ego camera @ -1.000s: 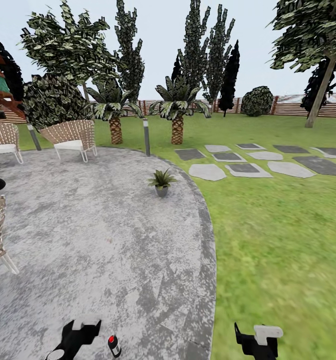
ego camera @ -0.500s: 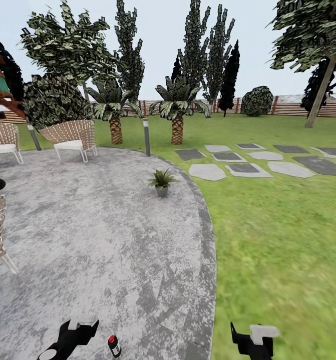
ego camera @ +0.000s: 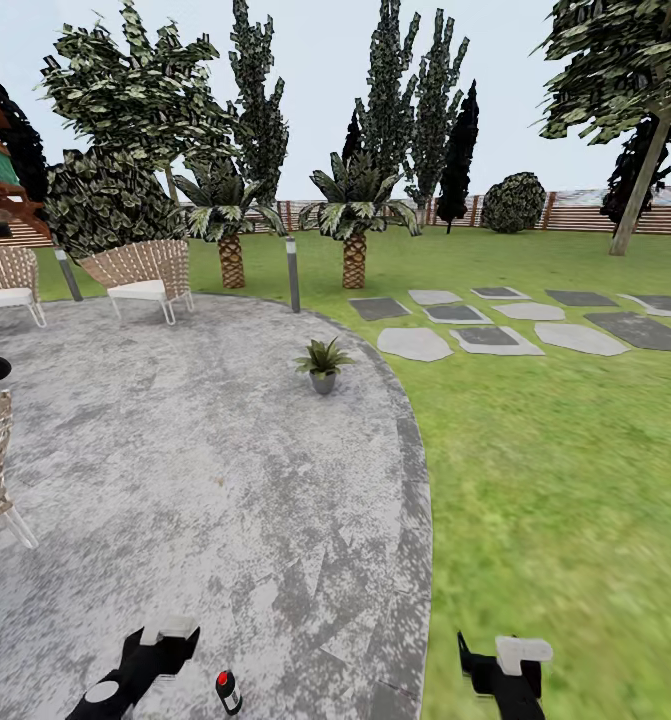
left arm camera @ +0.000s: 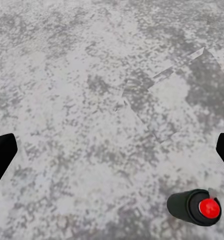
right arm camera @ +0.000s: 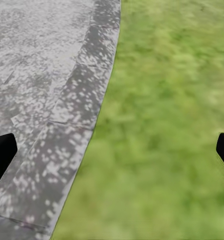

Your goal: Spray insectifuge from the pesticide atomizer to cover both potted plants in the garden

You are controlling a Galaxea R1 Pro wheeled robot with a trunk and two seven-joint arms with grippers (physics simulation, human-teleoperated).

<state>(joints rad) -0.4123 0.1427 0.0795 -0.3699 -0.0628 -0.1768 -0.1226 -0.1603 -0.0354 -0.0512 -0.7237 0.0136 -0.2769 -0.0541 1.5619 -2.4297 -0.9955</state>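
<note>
Left end effector [left arm camera: 112,150] wide open, empty; pesticide atomizer [left arm camera: 194,207] beside it, untouched

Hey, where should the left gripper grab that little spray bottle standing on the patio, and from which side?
Probably the dark body of the pesticide atomizer, below its red top, with a finger on either side. It stands upright on the paved patio with bare paving around it, so a low approach from the left gripper, which is open and close beside it, looks simplest. Gripping the top risks pressing the sprayer.

Bright, even daylight without cast shadows; lawn [ego camera: 575,480] texture smeared and blurry up close
</note>
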